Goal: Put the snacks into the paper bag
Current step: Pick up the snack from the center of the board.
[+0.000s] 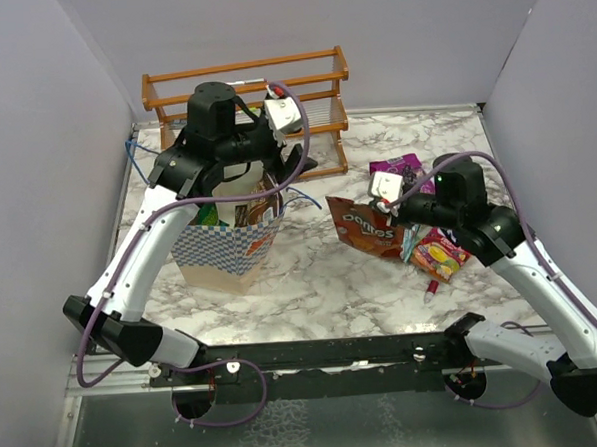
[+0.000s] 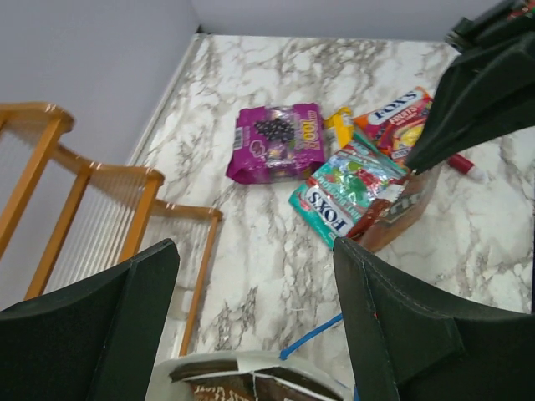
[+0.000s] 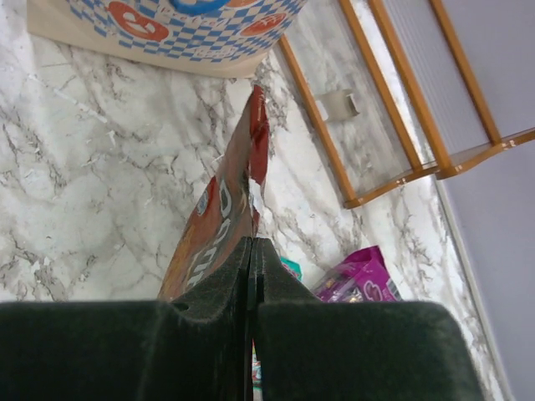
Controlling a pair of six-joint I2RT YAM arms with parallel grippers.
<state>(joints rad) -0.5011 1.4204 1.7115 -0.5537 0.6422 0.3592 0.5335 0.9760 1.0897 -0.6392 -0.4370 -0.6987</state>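
Observation:
The checkered paper bag [image 1: 227,249] stands upright at left, with a brown packet [image 2: 251,386] and a green packet [image 1: 208,216] inside it. My left gripper [image 1: 244,182] hovers over the bag's mouth, open, with nothing between its fingers [image 2: 100,326]. My right gripper [image 3: 252,251] is shut on the edge of the red Doritos bag [image 3: 219,219], which hangs above the table [image 1: 364,227]. Around it lie a magenta pack [image 2: 276,142], a teal pack [image 2: 351,188] and a red-yellow pack [image 2: 393,121].
A wooden rack [image 1: 246,86] stands against the back wall behind the bag. A tiny red-pink cap-like object [image 1: 432,289] lies near the red-yellow pack [image 1: 440,254]. A blue string handle [image 2: 313,334] sticks out from the bag's rim. Grey walls close in both sides.

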